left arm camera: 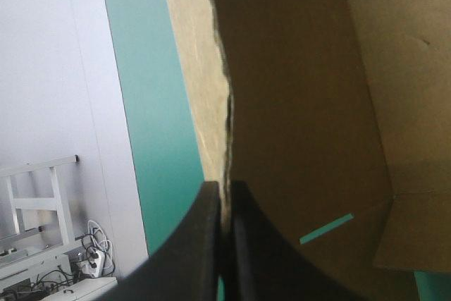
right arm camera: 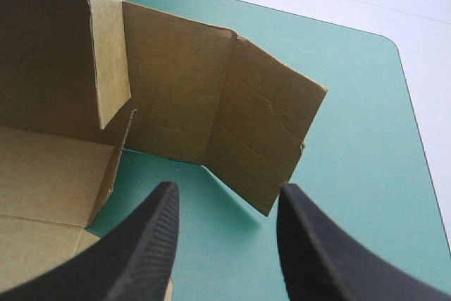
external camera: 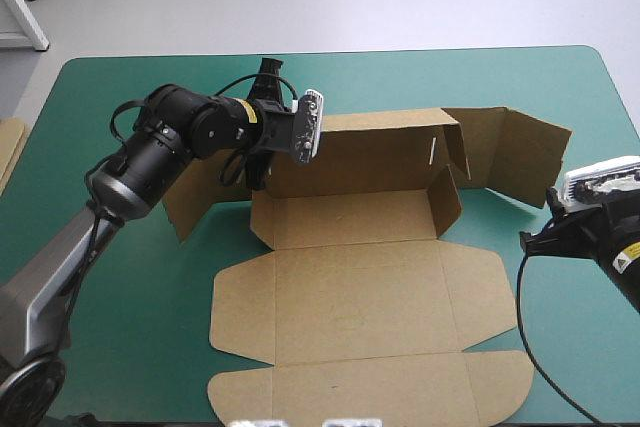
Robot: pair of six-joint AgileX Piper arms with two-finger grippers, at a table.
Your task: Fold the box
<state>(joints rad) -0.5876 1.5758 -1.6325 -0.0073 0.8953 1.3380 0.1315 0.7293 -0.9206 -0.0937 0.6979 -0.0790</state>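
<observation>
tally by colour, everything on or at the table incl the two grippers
brown: 2, the box and an edge of more board at the table's left edge
black: 2, the left gripper and the right gripper
teal-green: 1, the table cover
total: 5

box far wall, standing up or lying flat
Standing up: the box has its far wall raised from the base, the left claw shut on its edge. The near panels lie flat on the teal-green cover.
</observation>
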